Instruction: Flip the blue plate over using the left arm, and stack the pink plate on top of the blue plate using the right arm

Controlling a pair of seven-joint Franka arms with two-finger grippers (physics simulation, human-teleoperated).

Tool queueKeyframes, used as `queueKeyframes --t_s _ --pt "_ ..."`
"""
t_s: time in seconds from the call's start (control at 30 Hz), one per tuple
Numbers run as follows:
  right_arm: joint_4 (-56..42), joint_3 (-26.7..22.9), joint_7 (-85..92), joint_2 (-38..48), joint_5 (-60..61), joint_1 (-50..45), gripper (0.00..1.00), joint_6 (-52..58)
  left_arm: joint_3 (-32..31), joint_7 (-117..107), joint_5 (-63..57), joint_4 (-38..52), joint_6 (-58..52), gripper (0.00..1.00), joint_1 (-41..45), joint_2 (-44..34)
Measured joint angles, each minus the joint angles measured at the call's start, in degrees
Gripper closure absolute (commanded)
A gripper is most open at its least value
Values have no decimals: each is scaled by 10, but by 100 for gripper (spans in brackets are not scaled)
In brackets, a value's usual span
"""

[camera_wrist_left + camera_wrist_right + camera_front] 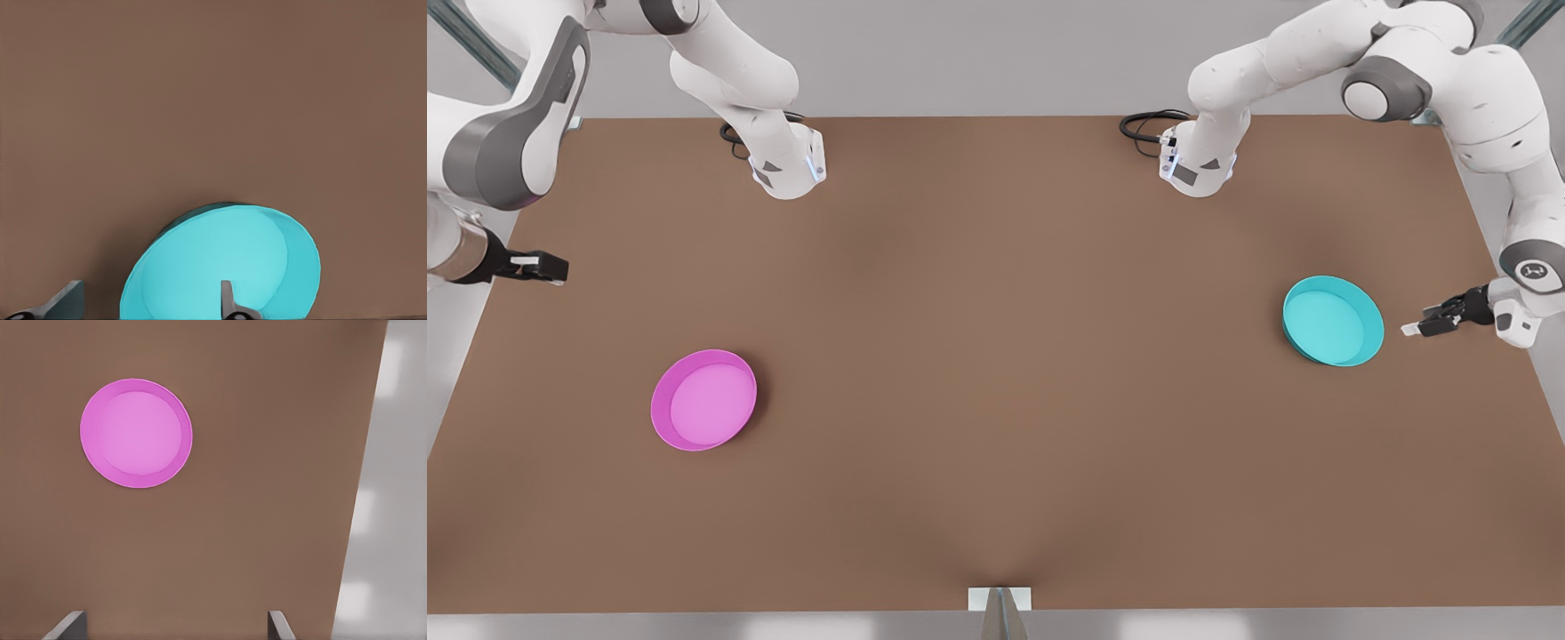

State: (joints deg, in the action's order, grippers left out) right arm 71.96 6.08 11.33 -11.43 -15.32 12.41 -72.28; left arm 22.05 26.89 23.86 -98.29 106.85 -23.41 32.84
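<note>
The blue plate (1332, 320) lies hollow side up on the brown table (996, 356), at the front view's right. My left gripper (1416, 328) hovers just off its outer rim, open and holding nothing. In the left wrist view the blue plate (220, 267) sits right ahead of the left gripper (148, 301), and one fingertip (229, 300) overlaps it. The pink plate (703, 399) lies hollow side up at the front view's left. My right gripper (551, 267) waits open near the table's edge, well away from it. The right wrist view has the pink plate (136, 433) far ahead of the right gripper (173, 625).
Both arm bases (787, 164) (1196, 164) stand at the table's far edge, each with a black cable beside it. A small grey bracket (1000, 600) sits at the near edge. The table's edge (360, 520) runs close to the right gripper.
</note>
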Motion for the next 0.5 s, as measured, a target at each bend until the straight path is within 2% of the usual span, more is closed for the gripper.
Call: queueKeyframes --t_s 0.23,0.5 --pt "0 -2 5 -4 0 -2 0 2 4 220 14 -83 60 0 13 3" --pt "1 -2 9 -10 0 -2 0 3 4 358 21 -95 115 0 17 20"
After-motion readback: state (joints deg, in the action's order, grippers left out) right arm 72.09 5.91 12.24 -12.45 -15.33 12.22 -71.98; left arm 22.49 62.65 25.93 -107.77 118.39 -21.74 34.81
